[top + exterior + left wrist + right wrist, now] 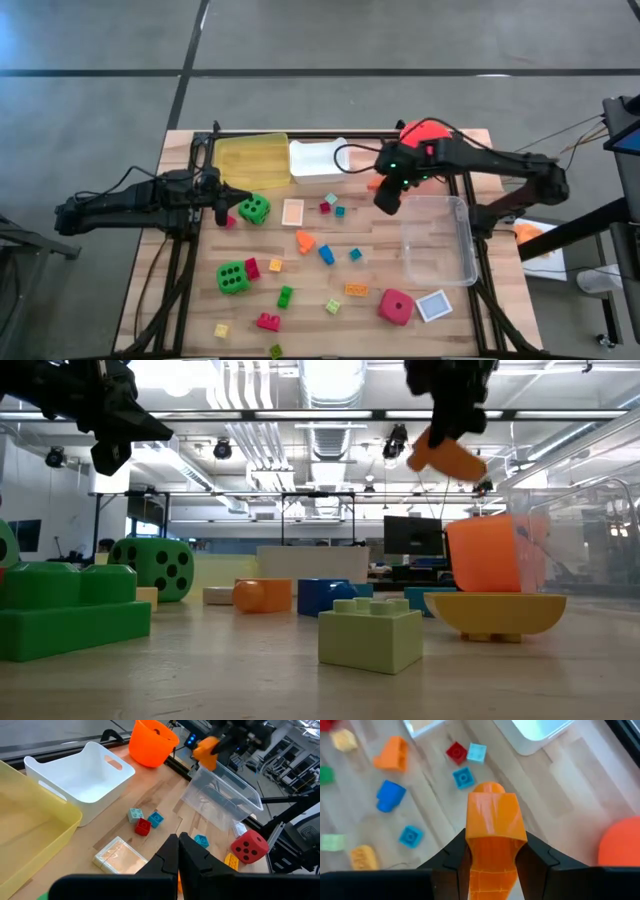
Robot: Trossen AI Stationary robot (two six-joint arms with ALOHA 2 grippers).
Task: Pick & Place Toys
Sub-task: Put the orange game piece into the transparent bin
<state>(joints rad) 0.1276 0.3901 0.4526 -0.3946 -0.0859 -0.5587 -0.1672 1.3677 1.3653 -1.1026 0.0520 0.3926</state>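
Note:
Small coloured bricks such as a blue one (326, 254) lie scattered on the wooden table (380, 265), with two green dice (254, 209) (233, 277), a red die (395, 306) and two square cards (292, 212) (434, 305). My right gripper (492, 855) is high over the table's far right part, shut on an orange brick (495, 820), beside the orange bucket (425, 132) and the clear tray (440, 240). My left gripper (178, 845) hangs shut and empty at the left, next to the far green die. My right gripper pinches the orange brick by its two opposite side faces (472, 845) between its two fingers. The fingers slant steeply down and lie along the brick, whose rounded end (489, 787) sticks out past the fingertips. The brick (447, 456) hangs tilted, lifted well clear of the table.
A yellow tray (252, 160) and a white tray (318, 160) stand side by side at the far edge. The black frame rails (190, 250) run along both sides of the table. Bare wood shows between the loose bricks in the middle.

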